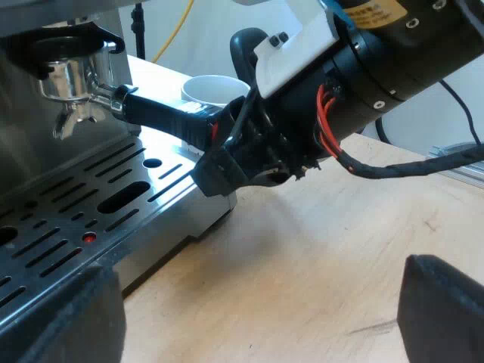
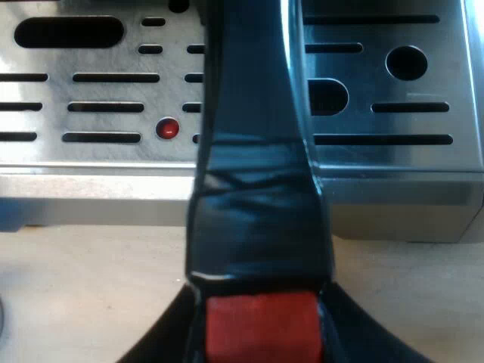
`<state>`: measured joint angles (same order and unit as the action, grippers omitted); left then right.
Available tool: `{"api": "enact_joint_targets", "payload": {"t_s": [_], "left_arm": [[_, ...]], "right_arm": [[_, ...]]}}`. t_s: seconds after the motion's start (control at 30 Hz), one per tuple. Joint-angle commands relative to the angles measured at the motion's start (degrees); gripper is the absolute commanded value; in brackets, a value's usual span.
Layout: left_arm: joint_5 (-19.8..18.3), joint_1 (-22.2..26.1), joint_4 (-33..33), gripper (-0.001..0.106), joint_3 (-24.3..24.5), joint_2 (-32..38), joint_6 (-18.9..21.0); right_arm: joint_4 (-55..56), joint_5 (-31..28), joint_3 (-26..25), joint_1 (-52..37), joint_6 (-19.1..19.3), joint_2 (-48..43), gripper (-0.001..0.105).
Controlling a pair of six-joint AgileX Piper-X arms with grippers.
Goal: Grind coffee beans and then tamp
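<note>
The holder (image 1: 72, 76) rests in the black grinder fork on the front of the espresso machine (image 1: 26, 155). Its handle (image 2: 257, 151) projects over the machine's drip tray (image 2: 393, 113). The right pincer (image 2: 261, 336) is clamped on the handle at its red end. The left pincer (image 1: 253, 314) is wide open and empty, above the desk (image 1: 318, 249) near the machine's front. A mug (image 1: 214, 89) stands beside the machine.

The right claw (image 1: 227, 159) is black, and so is the glossy handle (image 2: 257, 113) in it, tipped bright red. The holder (image 1: 69, 76) is shiny silver. Under the claw, a brushed-silver drip tray (image 2: 393, 162) has rows of dark slots and one red dot (image 2: 167, 128). Beyond the claw stands a white mug (image 1: 214, 89) on the pale wood worktop (image 1: 325, 257).
</note>
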<state>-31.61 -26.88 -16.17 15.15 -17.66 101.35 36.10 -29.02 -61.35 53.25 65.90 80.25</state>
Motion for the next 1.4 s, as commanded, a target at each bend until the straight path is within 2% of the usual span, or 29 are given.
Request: {"api": "enact_joint_targets", "payload": {"t_s": [0.03, 0.1, 0.67, 0.83, 1.17, 1.4], "left_arm": [[0.1, -0.3, 0.9, 0.085, 0.3, 0.3, -0.2], [0.1, -0.3, 0.9, 0.085, 0.3, 0.3, -0.2], [0.1, -0.3, 0.9, 0.085, 0.3, 0.3, -0.2], [0.1, -0.3, 0.9, 0.085, 0.3, 0.3, -0.2], [0.1, -0.3, 0.9, 0.085, 0.3, 0.3, -0.2], [0.1, -0.3, 0.9, 0.085, 0.3, 0.3, -0.2]], "right_arm": [[0.6, 1.0, -0.1, 1.0, 0.7, -1.1, 0.000], [1.2, 1.0, -0.1, 1.6, -0.6, -1.1, 0.000], [3.6, 0.6, -0.1, 3.7, -2.2, -2.7, 0.000], [3.8, -1.2, 1.4, 4.6, -4.4, -3.7, 0.000], [3.6, -5.6, 5.7, 8.7, -4.9, -9.3, 0.000], [4.3, -7.4, 6.3, 12.4, -5.1, -11.1, 0.000]]}}
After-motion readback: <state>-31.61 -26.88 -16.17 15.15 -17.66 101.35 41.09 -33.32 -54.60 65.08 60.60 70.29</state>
